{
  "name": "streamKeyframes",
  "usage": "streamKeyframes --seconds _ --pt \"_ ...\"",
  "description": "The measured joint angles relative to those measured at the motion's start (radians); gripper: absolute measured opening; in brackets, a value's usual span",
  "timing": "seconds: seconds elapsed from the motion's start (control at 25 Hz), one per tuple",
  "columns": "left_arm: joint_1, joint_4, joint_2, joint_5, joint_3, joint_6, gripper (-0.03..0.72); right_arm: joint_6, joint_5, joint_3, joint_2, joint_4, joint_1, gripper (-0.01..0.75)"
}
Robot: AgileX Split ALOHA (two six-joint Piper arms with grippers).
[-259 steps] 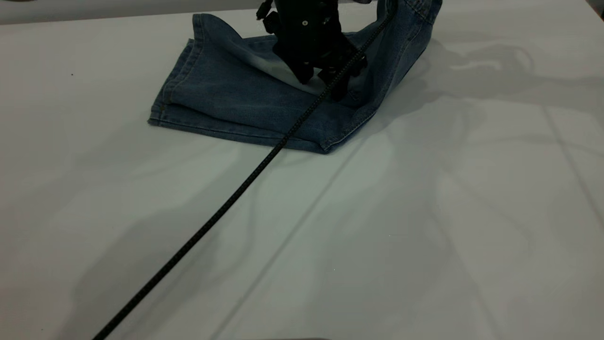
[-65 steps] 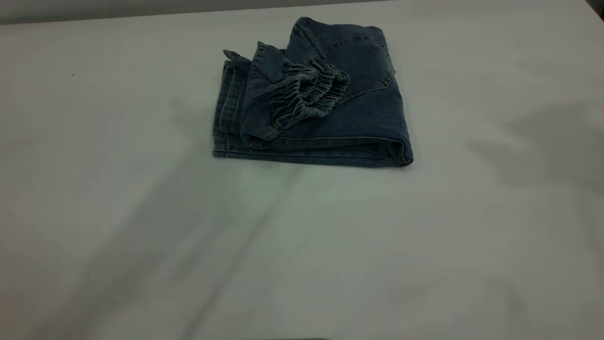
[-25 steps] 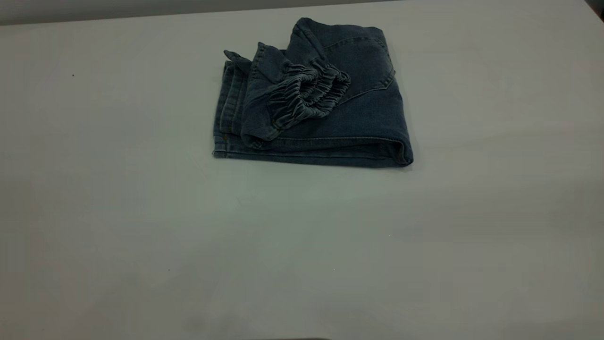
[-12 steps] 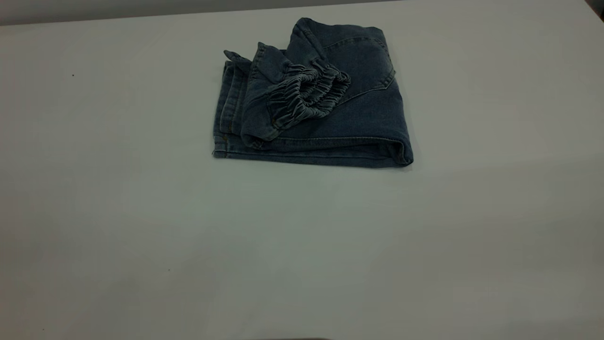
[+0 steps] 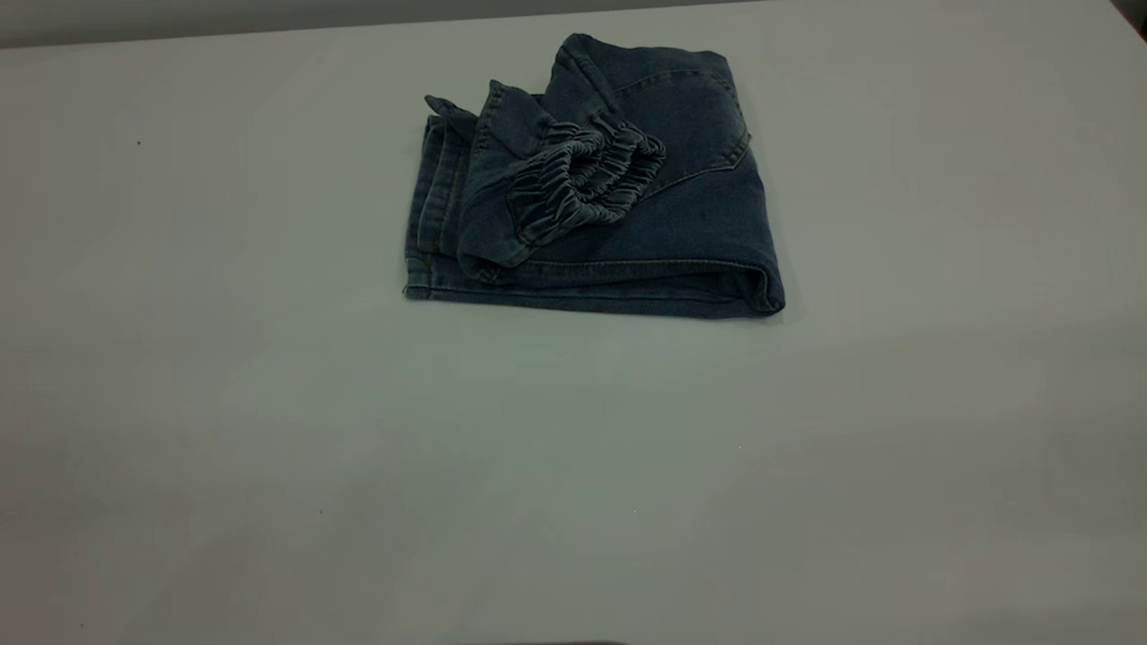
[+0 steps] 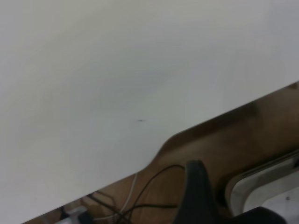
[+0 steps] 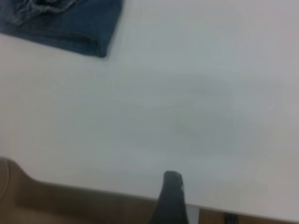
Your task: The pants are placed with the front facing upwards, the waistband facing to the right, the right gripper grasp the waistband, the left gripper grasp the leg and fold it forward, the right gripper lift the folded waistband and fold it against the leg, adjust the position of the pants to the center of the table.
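Nothing moved since half a second ago. Pants lie folded on tabletop, waistband on top. Left hand, right hand off tabletop edge; finger state indiscernible.

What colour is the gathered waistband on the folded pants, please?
Blue denim; the waistband shows best in the exterior view.

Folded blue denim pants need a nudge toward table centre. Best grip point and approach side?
Probably the thick rounded fold at the near-right corner of the folded blue denim pants, coming from the right: stacked layers move together there. The ruched elastic waistband lies loose on top and would likely unfold if pulled.
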Motion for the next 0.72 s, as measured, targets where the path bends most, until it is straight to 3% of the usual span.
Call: streamKeyframes --seconds 0.72 --pt "0.0 -0.008 0.0 -0.038 0.025 -0.001 0.482 0.056 -0.046 0.005 0.0 -0.069 0.0 0.566"
